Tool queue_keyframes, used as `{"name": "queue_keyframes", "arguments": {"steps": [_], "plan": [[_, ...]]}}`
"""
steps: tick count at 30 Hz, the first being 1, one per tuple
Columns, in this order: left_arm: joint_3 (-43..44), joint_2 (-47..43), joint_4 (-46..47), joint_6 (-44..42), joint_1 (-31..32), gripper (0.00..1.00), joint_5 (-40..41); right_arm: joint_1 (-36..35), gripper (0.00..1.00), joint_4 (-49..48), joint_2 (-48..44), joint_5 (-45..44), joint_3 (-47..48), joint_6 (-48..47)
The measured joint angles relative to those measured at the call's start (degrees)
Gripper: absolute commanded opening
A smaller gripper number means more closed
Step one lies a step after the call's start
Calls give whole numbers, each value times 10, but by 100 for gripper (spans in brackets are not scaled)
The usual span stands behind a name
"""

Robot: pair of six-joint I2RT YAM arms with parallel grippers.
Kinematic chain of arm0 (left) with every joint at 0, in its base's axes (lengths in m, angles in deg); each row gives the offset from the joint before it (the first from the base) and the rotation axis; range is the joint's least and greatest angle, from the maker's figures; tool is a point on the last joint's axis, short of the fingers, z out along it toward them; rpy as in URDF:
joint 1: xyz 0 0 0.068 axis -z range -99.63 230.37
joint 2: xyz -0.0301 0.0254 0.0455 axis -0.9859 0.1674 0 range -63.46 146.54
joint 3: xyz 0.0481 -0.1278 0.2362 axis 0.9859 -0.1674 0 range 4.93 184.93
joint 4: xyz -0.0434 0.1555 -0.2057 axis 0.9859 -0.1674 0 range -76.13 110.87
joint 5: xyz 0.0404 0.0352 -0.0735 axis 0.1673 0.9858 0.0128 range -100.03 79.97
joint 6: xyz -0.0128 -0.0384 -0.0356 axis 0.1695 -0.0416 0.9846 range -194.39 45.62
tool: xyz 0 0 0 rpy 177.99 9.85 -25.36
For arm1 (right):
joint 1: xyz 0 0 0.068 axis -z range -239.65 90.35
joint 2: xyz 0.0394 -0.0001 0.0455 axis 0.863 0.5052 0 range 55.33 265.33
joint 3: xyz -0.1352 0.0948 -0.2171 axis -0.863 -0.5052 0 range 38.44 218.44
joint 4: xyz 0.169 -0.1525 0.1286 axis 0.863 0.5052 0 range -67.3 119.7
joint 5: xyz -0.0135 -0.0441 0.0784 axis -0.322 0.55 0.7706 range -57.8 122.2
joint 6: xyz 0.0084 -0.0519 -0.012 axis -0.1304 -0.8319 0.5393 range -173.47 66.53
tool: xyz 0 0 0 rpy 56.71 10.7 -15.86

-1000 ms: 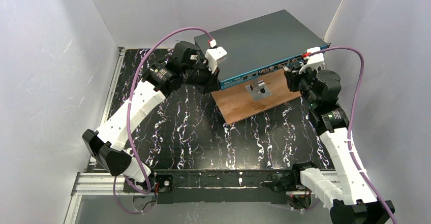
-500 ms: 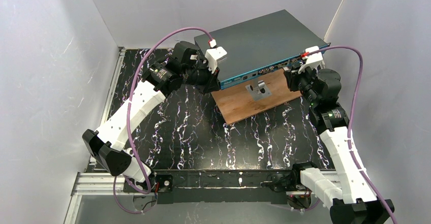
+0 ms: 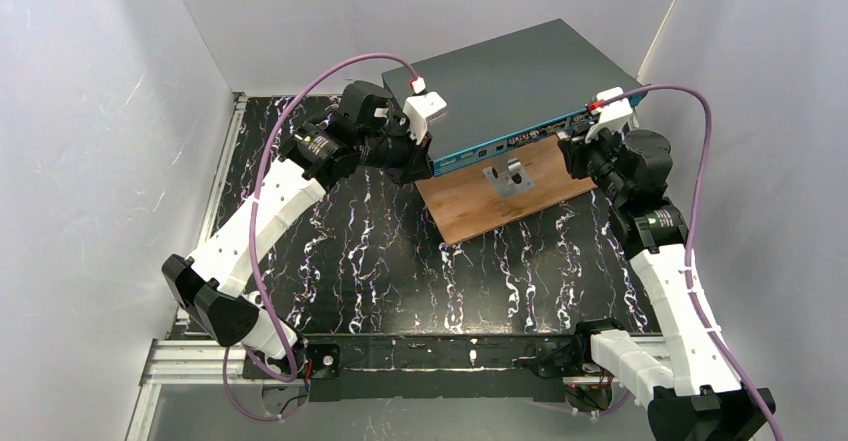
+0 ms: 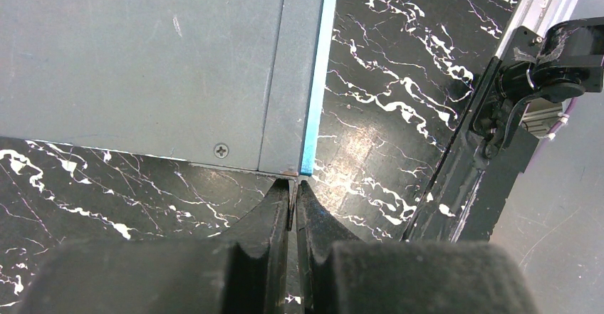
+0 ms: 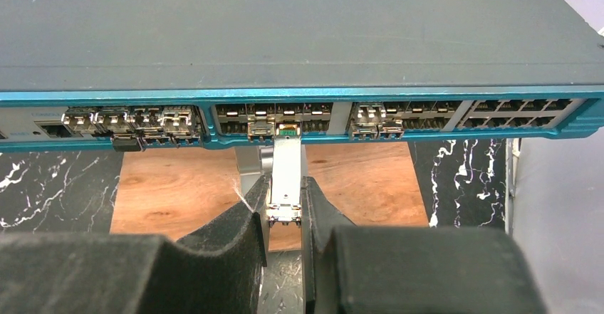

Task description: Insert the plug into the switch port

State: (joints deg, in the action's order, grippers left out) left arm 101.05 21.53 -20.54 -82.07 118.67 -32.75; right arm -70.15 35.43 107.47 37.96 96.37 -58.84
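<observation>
One small shift, right gripper (image 5: pixel 284 186) clamping plug (image 5: pixel 287 154) nearer switch (image 5: pixel 299 29), left gripper (image 4: pixel 293 186) closed empty

We noted the top camera high behind the near edge of the worktop (image 3: pixel 380 261), looking down across it. The left wrist camera looked closely past its fingers (image 4: pixel 271 221) at a corner of the switch (image 4: pixel 142 58). The right wrist camera faced its front, close. All shared the switch.

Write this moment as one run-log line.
right gripper shut on silver metal plug, tip at teal-blue metal switch front | left gripper shut, empty, at switch corner
</observation>
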Motion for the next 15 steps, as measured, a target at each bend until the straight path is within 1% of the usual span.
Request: {"name": "queue_keyframes", "arguments": {"steps": [15], "plan": [[0,0,-1,-1,0,0,0,0,1,30,19,11,23,-39]]}}
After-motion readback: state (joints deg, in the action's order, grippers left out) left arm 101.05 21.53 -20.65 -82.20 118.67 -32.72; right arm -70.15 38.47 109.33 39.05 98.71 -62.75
